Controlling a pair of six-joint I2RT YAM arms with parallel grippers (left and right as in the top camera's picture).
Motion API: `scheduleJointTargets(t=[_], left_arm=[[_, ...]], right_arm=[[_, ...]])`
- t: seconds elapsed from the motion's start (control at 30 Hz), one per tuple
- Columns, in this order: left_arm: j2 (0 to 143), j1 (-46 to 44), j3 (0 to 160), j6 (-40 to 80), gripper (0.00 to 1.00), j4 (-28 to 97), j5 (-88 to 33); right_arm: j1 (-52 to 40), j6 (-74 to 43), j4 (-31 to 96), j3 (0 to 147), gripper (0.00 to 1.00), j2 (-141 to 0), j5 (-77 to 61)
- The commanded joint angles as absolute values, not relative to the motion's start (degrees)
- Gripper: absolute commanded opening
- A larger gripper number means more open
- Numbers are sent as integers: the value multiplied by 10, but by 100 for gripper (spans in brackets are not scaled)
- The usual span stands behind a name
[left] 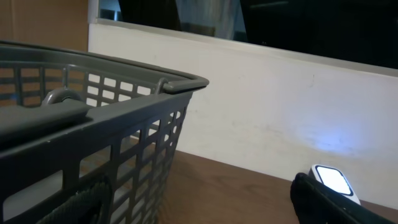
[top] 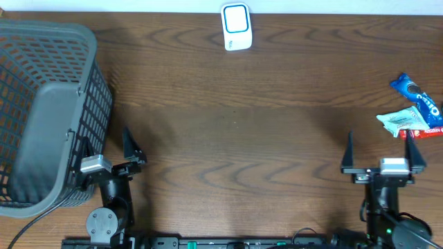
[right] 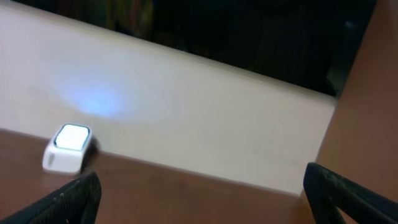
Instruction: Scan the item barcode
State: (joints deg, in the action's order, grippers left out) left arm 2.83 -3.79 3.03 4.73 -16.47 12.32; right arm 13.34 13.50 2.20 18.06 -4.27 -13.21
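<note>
Lying at the far right edge of the table [top: 242,124], the blue packet [top: 414,95] sat farthest back, with the white-and-green packet [top: 399,122] just in front of it and the red packet [top: 423,133] touching that one's near side; no barcode could be made out on any of them. None of them was held. The right gripper [top: 380,142] hung just short of this cluster, pointing away from the robot's base. Its jaws were spread wide with nothing between them, and the outer fingertip nearly reached the red packet in the overhead view. The right wrist view showed both dark fingers [right: 73,199] at the bottom corners, well apart, with bare wood between them. The scanner [top: 236,26] stood at the middle of the table's far edge, its face lit blue-white. It was well apart from the packets and both arms, and appeared small and distant in the right wrist view [right: 67,148] and partly behind a fingertip in the left [left: 336,182]. The left gripper [top: 104,142] was held well up at the near left, angled slightly to its own right. Its jaws were likewise gaping and empty, and one finger was pressed close against the grey basket [top: 93,104], whose rim [left: 124,112] and side filled the left part of the left wrist view.
</note>
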Motion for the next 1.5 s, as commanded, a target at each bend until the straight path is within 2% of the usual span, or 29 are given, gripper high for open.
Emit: scheduleJointTargets(t=[0.0,0.37,0.7,1.47], left_arm=[[24,-36,30,52,92,-165,120],[24,-36,30,52,92,-165,120],[24,-36,30,52,92,-165,120],[24,-36,30,52,92,-165,120]], right_arm=[[119,134,7,124,99,-12,-104],[82,71,-56,4,99,-3,-9],[78,74,42,3,99,-3,20],[78,77,42,3,99,-3,14]])
